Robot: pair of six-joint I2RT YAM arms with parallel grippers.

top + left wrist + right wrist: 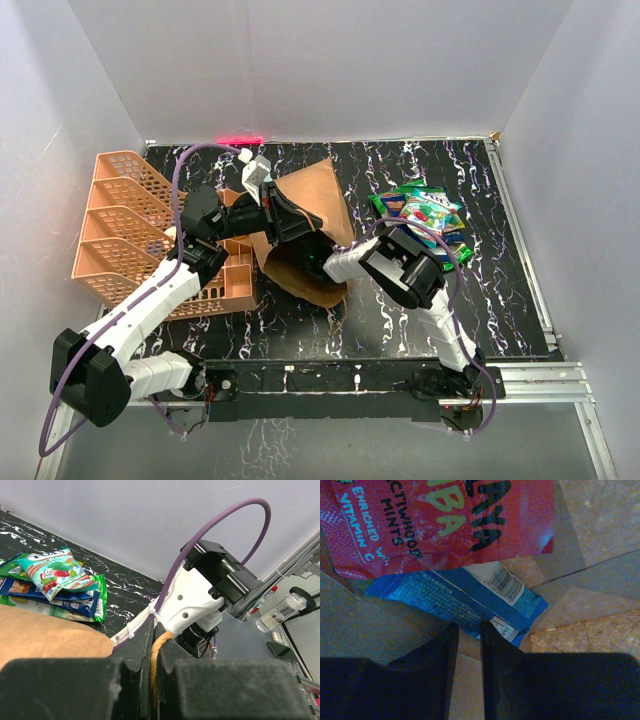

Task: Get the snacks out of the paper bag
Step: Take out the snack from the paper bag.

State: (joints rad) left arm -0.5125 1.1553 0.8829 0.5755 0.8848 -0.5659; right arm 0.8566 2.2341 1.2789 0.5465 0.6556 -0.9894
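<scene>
— At the near edge of the worktop (pixel 500 290), what are the two arms doing?
— Both lean away from their bases toward the paper bag (pixel 312 190), which sits mid-worktop with its open mouth facing them. The left arm (pixel 150 300) comes in from the left and the right arm (pixel 410 275) from the right.
— How do the left jaws stand?
— Clamped on the bag's twisted handle (pixel 159 652). In the left wrist view the cord runs up between them, with brown paper just to the side.
— And the right jaws?
— They are inside the bag's mouth, a narrow slot apart, and bag paper shows through the slot. Their tips are at the edge of a blue packet (pixel 450 600). Whether they pinch it I cannot tell.
— What lies beyond the blue one?
— A red packet (pixel 435 520) of mints overlaps its far side. Both lie flat on the bag's inner paper.
— Any snacks outside the bag?
— A pile of green and blue packets (pixel 425 215) lies on the worktop just right of the bag, with a green one on top.
— And on the left?
— An orange lattice tray (pixel 120 225) sits beside the bag.
</scene>
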